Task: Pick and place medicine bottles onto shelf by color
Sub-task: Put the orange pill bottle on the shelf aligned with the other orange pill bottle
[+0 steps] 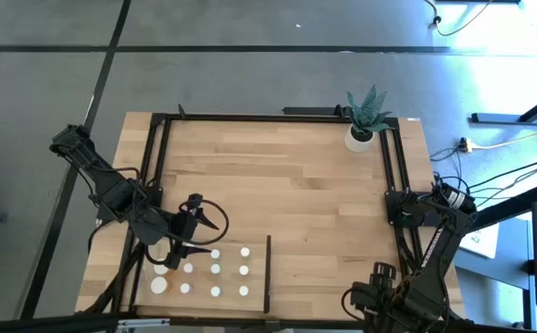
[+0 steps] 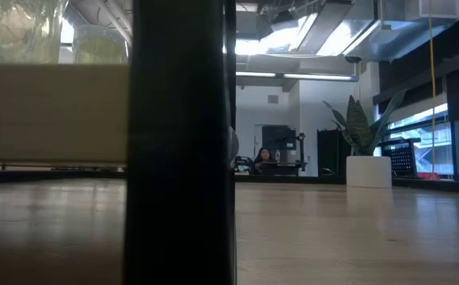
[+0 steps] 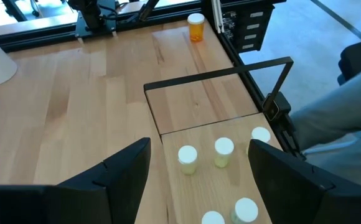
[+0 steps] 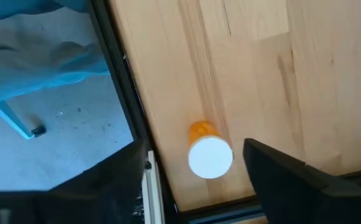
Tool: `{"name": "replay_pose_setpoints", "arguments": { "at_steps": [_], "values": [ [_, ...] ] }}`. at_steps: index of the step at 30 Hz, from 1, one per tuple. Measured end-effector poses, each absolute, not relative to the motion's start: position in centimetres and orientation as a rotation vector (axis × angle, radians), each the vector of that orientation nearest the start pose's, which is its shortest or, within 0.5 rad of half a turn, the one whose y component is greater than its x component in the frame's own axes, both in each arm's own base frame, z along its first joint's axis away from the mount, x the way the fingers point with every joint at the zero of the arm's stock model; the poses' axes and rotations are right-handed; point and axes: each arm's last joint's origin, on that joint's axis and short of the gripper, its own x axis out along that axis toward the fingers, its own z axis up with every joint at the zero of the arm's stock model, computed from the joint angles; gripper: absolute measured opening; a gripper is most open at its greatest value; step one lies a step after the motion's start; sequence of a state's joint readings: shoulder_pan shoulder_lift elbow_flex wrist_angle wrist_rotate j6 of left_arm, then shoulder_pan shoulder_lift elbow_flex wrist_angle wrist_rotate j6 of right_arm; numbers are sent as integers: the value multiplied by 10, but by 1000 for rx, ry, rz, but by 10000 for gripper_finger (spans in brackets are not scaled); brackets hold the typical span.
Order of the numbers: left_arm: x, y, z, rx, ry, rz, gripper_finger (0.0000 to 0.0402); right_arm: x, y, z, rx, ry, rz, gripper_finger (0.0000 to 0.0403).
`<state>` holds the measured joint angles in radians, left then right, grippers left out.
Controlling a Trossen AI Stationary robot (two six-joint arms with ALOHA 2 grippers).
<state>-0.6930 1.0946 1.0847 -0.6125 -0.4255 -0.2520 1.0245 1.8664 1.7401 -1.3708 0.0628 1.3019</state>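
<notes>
The pale wood shelf (image 1: 256, 261) lies at the table's near edge, with its black upright strip (image 1: 268, 274) on its right short side. Several white-capped bottles (image 1: 216, 269) stand upright on it in rows; they also show in the left wrist view (image 3: 187, 157). My left gripper (image 1: 207, 233) is open above the shelf's left part, and the left wrist view (image 3: 200, 149) shows it empty. One orange bottle (image 4: 209, 154) stands upright on the table near the right rail. My right gripper (image 4: 199, 186) is open above it, one finger on either side, apart from it.
A white pot with a spiky green plant (image 1: 365, 125) stands at the far right corner. Black rails (image 1: 157, 176) frame the table. In the low view a black upright (image 2: 180, 142) fills the middle. A person (image 2: 263, 158) sits far back in the room.
</notes>
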Motion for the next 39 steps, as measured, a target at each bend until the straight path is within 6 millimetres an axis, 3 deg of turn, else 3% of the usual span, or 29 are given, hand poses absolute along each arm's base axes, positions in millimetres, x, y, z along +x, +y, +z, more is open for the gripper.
{"name": "replay_pose_setpoints", "arguments": {
  "at_steps": [5, 8, 14, 18, 27, 39],
  "values": [
    [178, -132, 341, 87, 555, -190, 263, 181, 306, 283, 234, 1479, -180, 335],
    [178, -132, 341, 86, 555, -190, 263, 177, 306, 278, 259, 1488, -229, 352],
    [178, -132, 341, 87, 555, -189, 263, 173, 316, 262, 315, 1475, -201, 355],
    [178, -132, 341, 86, 555, -189, 263, 164, 318, 249, 255, 1485, -169, 355],
    [178, -132, 341, 86, 555, -189, 263, 151, 311, 221, 158, 1543, -208, 355],
    [178, -132, 341, 86, 555, -189, 263, 147, 306, 203, 149, 1601, -218, 355]
  ]
}}
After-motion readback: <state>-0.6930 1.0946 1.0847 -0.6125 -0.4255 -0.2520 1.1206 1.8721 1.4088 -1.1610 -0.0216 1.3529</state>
